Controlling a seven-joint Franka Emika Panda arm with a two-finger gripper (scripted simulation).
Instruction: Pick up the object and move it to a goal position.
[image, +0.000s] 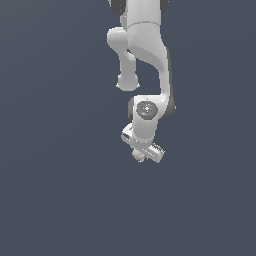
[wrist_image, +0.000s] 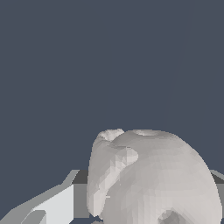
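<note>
Featureless slate-grey backdrop surrounds the object (image: 138, 156), a small lumpy blob just below frame centre, apparently held between widely spread jaws; likely light, rigid, slippery, best held across its middle.

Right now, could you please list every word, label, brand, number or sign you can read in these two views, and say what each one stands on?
There is no readable text in either view.
The arm: plain white shell, no brand or number; the round grey disc on its wrist joint carries no legible mark.
The gripper: no label.
The object: bare off-white surface, no print.
The floor: uniform dark grey, no signs.
</note>
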